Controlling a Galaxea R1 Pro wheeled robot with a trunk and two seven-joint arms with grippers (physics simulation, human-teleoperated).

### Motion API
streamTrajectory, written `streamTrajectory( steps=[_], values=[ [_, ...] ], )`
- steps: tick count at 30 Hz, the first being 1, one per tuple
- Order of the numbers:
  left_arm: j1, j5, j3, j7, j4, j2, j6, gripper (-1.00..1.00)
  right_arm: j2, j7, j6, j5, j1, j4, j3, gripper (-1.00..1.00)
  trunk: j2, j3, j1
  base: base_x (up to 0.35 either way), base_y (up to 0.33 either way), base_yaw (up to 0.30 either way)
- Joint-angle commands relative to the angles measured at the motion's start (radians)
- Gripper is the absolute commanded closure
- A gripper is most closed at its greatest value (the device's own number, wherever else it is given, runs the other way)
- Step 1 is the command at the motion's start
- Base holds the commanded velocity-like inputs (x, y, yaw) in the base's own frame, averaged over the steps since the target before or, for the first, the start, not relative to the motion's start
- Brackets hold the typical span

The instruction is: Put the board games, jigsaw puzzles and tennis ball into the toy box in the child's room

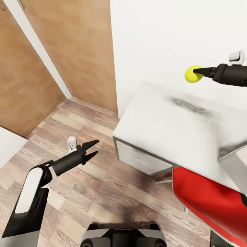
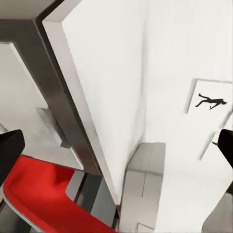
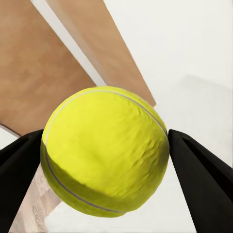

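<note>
1. The table (image 1: 171, 127) is in front of you, its pale top bare here.
2. Your left gripper (image 1: 92, 150) hangs over the floor, fingers apart, holding nothing.
3. Your right gripper (image 1: 196, 72) is closed on the tennis ball (image 1: 192, 74), high above the table.
4. I judge you are carrying it; next you must find the toy box.

1. Bright, even light is filling the room, washing the white wall (image 1: 171, 37) almost featureless.
2. A dark smudgy shadow is lying on the table (image 1: 164, 130) near its far edge.
3. The tennis ball (image 3: 104, 150) is showing sharp, its underside darkening.
4. Straight lines are bending slightly toward the picture edges.
</note>
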Motion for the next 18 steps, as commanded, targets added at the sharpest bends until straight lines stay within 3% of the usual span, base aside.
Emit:
streamTrajectory(
  steps=[1, 6, 12, 18],
  values=[
    [0.000, 0.027, 0.000, -0.001, -0.001, 0.000, 0.004, -1.00, -0.006, 0.010, 0.001, -0.011, 0.003, -0.003, 0.005, 1.00, -0.001, -0.001, 0.000, 0.000, 0.000, -0.249],
    [0.000, 0.113, -0.006, -0.021, 0.000, 0.002, 0.004, -1.00, -0.035, 0.010, 0.001, -0.082, 0.013, -0.016, 0.052, 1.00, -0.001, -0.001, 0.000, 0.000, 0.000, -0.265],
    [-0.003, 0.145, -0.032, -0.029, -0.001, 0.002, 0.004, -1.00, -0.055, 0.009, 0.001, -0.135, 0.017, -0.021, 0.078, 1.00, -0.001, 0.001, 0.000, 0.000, 0.000, -0.278],
    [-0.007, 0.156, -0.048, -0.029, -0.001, 0.002, 0.004, -1.00, -0.063, 0.009, 0.001, -0.157, 0.018, -0.023, 0.089, 1.00, -0.001, 0.003, 0.000, 0.000, 0.000, -0.283]
  ],
)
